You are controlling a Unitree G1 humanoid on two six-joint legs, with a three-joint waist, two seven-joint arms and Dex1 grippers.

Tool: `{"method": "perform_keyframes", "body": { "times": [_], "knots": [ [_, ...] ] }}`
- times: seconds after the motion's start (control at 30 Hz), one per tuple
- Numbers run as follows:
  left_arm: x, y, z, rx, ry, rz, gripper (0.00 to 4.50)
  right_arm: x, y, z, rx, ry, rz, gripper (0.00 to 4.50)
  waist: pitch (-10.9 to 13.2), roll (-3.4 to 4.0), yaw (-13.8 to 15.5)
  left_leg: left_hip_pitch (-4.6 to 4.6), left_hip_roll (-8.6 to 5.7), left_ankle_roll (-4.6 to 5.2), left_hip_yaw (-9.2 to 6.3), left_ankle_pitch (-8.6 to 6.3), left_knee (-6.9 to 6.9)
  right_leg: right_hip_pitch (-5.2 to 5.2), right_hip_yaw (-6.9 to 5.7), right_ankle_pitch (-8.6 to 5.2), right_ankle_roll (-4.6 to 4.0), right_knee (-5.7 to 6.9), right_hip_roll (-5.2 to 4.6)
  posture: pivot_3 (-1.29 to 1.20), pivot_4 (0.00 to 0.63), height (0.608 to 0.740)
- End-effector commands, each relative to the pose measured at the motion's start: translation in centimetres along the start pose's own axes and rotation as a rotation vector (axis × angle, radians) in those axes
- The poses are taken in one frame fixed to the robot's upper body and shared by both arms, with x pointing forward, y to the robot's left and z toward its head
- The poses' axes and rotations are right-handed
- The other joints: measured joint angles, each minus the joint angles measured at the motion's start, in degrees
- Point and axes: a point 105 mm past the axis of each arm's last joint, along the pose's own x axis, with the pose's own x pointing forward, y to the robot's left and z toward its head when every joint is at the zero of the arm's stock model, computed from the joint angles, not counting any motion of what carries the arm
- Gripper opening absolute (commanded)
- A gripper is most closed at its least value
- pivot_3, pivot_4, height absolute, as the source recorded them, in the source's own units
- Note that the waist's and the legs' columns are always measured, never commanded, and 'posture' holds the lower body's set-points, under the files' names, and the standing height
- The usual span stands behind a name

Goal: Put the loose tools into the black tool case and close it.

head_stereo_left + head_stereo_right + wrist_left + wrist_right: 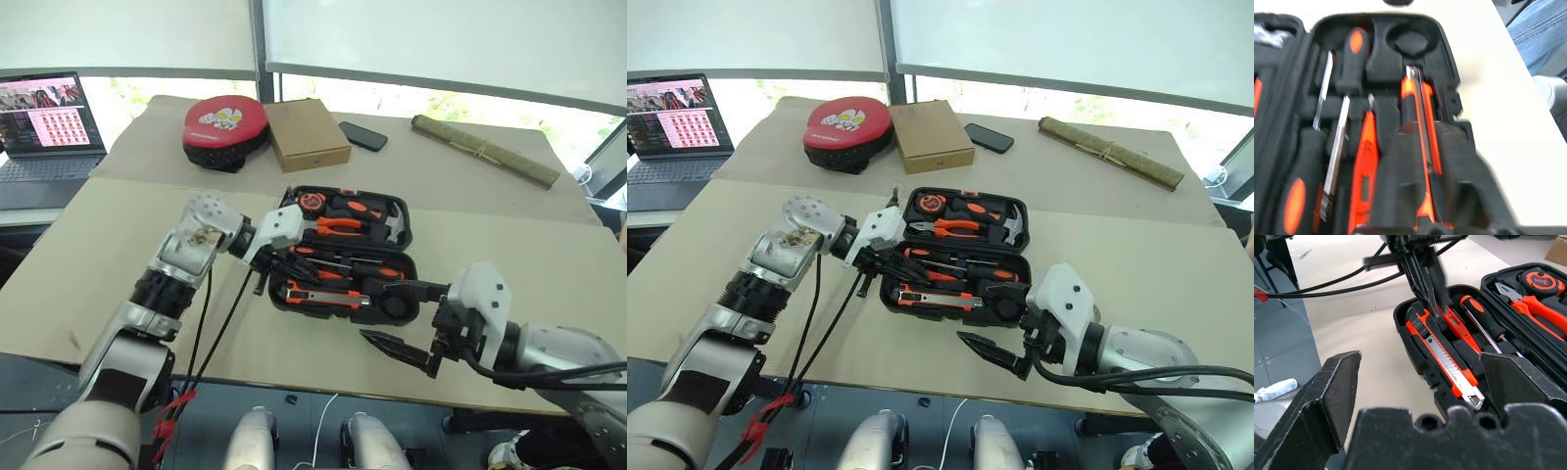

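The black tool case [277,294] lies open mid-table, lid half at the far side. In its near half lie an orange-and-black utility knife [1444,352], a slim orange tester screwdriver [1364,171] and two orange-and-black screwdrivers [348,266]. My left gripper [1436,313] is shut and points down over the case's left end, tips at the knife's handle, with nothing visibly between them. My right gripper [407,352] is open and empty, just off the case's near right corner. Whether the tape roll sits in the round recess [1410,41] I cannot tell.
Pliers [338,225] and a tape measure [312,203] fill the lid half. Behind the case stand a red-and-black pad [225,127], a cardboard box [308,134], a phone [363,136] and an olive bundle [485,150]. A laptop [49,127] is far left. Cables [211,333] hang from my left arm.
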Motion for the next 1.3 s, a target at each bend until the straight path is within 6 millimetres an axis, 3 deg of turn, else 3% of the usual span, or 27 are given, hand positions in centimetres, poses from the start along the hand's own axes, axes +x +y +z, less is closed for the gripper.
{"method": "perform_keyframes", "body": {
  "times": [0.03,0.23,0.43,0.97,1.3],
  "knots": [
    [0.0,0.1,-1.0,0.026,0.002,0.029,0.05,-0.3,-0.3,0.8,-0.025,-0.013,-0.006,4.5,0.0,0.0,-0.01,0.0,0.0,0.0,0.0,0.0,0.0,0.0,0.0,0.0,0.0,0.0,0.0,0.0,0.15,0.74],
    [0.1,-0.4,-1.0,0.021,-0.01,-0.004,0.05,-0.3,-0.4,0.9,-0.02,-0.009,-0.008,4.5,0.0,0.0,0.02,-0.01,0.01,0.0,0.0,0.0,0.0,0.0,0.0,0.0,0.0,0.0,0.01,0.0,0.15,0.74],
    [0.6,0.9,-2.2,0.038,0.038,0.075,0.05,-0.2,-0.5,1.1,-0.014,-0.01,-0.009,4.5,0.0,0.0,0.01,0.01,0.01,0.0,0.0,0.0,0.0,0.0,0.0,0.0,0.0,0.01,0.01,0.0,0.15,0.74],
    [2.9,-0.9,-5.8,0.04,0.115,0.022,0.05,-0.3,-0.5,1.1,-0.001,-0.01,-0.013,4.5,-0.09,0.03,0.11,0.18,0.01,0.0,0.0,0.0,-0.01,0.19,0.0,0.0,0.0,0.0,0.0,0.0,0.15,0.74],
    [3.0,-0.8,-6.2,0.061,0.112,0.048,0.05,-0.3,-0.9,1.0,0.002,-0.003,-0.018,4.5,-0.13,0.07,0.15,0.61,0.03,0.02,-0.1,-0.02,-0.04,0.85,-0.2,0.0,-0.01,-0.3,-0.02,0.0,0.15,0.74]
  ]
}}
